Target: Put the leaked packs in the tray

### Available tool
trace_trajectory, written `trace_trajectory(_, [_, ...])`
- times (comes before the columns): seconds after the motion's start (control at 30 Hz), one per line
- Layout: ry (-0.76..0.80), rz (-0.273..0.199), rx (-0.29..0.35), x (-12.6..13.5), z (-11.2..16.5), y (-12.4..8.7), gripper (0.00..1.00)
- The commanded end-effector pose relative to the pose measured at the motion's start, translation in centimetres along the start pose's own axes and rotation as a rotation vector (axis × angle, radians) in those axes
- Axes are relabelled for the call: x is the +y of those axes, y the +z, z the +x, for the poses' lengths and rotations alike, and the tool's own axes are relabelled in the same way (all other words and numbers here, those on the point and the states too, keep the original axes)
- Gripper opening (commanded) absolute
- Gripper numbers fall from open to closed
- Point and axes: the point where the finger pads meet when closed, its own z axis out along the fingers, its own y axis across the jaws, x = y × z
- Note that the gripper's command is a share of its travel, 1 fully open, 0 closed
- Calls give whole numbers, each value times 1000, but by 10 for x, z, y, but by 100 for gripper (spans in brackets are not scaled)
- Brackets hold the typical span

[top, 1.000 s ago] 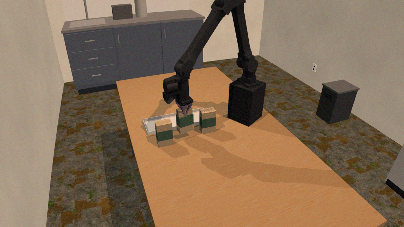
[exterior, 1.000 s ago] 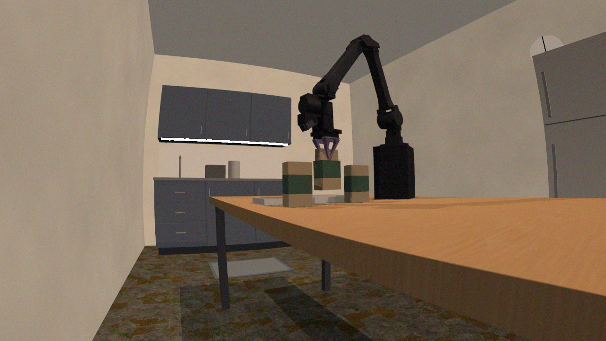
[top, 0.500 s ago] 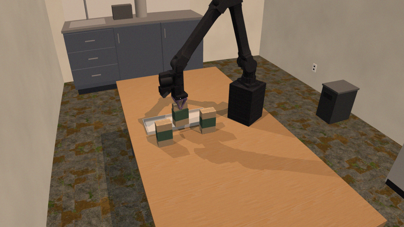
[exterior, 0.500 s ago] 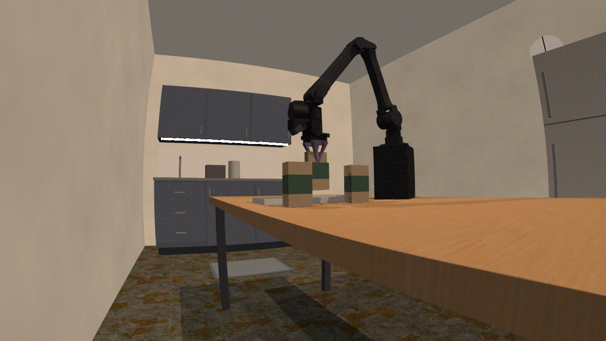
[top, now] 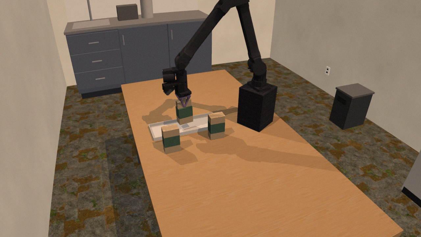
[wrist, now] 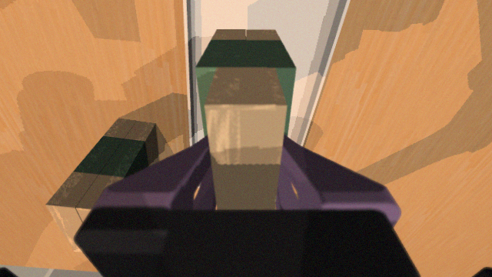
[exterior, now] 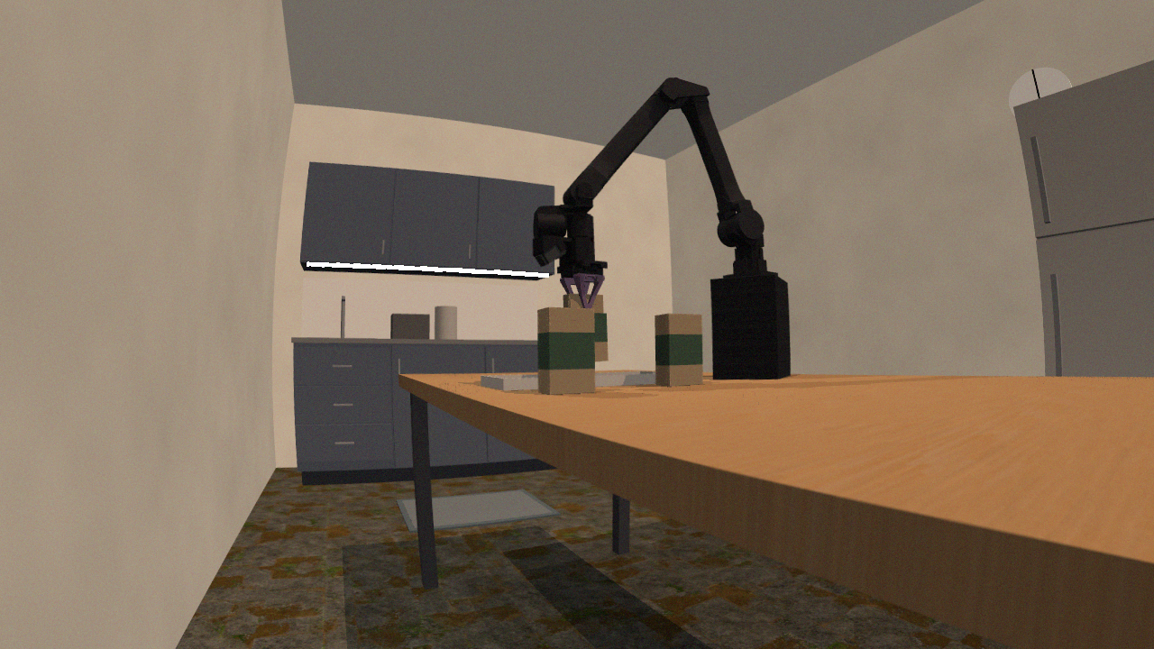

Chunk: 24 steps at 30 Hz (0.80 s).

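My gripper (top: 184, 101) with purple fingers is shut on the top of a tan coffee pack with a green band (top: 184, 112). It holds the pack upright in the air above the white tray (top: 181, 126). In the wrist view the held pack (wrist: 246, 115) hangs over the tray's floor (wrist: 265, 23) between the fingers. Two more packs stand on the table in front of the tray: one at the left (top: 170, 138) and one at the right (top: 216, 125). In the exterior view the left pack (exterior: 566, 350) partly hides the held pack (exterior: 595, 326).
The arm's black base (top: 256, 106) stands on the table right of the tray. Grey cabinets (top: 138, 53) stand behind the table. A dark bin (top: 350, 105) stands on the floor at the right.
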Motion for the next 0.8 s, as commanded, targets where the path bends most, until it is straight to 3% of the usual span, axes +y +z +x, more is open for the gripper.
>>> trace_trajectory(0.0, [-42,14,-61,-17,-30,-21,25])
trace_trajectory(0.1, [-65,15,-65,-10,-34,-19,25])
trace_trajectory(0.27, [-43,16,-57,-24,-29,-18,25])
trace_trajectory(0.77, [-47,17,-59,-20,-30,-18,25])
